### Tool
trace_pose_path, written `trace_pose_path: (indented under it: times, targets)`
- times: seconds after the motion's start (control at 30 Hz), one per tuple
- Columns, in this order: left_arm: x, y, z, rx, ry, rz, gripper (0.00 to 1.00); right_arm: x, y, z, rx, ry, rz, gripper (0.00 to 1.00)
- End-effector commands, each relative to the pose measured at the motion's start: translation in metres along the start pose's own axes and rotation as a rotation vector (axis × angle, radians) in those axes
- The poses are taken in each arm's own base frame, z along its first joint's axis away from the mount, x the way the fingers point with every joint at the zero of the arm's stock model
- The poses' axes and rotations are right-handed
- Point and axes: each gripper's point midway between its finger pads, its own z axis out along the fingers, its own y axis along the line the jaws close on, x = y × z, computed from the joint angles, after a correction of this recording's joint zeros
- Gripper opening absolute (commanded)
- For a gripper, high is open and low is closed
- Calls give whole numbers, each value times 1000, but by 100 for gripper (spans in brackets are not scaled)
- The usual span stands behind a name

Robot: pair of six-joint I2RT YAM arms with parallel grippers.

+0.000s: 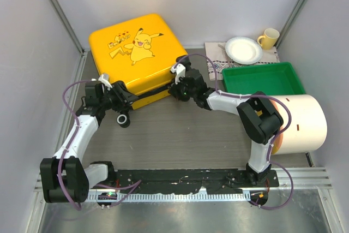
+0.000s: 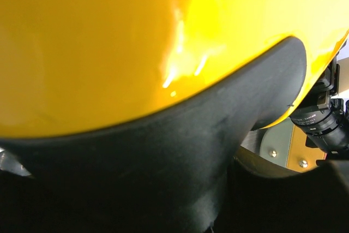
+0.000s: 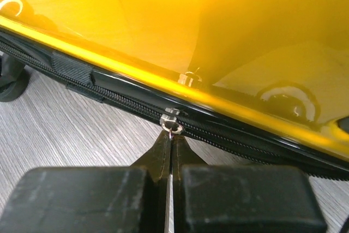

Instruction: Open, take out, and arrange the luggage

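The robot is working on the opening step. The yellow suitcase (image 1: 133,53) is lying flat at the back left of the table (image 1: 180,135), and its lid is looking shut (nothing is out yet). The right pincer (image 3: 172,137) is squeezing tight on the little metal zipper pull (image 3: 173,127) at the suitcase's near edge. The left pincer (image 1: 122,97) is pressing on the near left corner, with 1 black finger (image 2: 163,156) touching the yellow shell, and it is about half open. Next, the right pincer is probably needing to drag the pull along the black zipper (image 3: 103,97) without slipping, while the left one is keeping the suitcase from sliding.
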Motion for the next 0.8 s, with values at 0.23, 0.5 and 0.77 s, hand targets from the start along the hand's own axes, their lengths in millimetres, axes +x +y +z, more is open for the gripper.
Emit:
trace_pose_path:
  times: [0.23, 0.5, 0.77]
  targets:
    - [-2, -14, 18, 60, 1, 143, 0, -50, 187, 16, -404, -156, -34, 1]
    - [-3, -11, 20, 45, 0, 142, 0, -78, 249, 22, -551, -260, -41, 1]
    - [-3, -5, 19, 20, -13, 118, 0, -72, 176, 8, -376, -231, 41, 1]
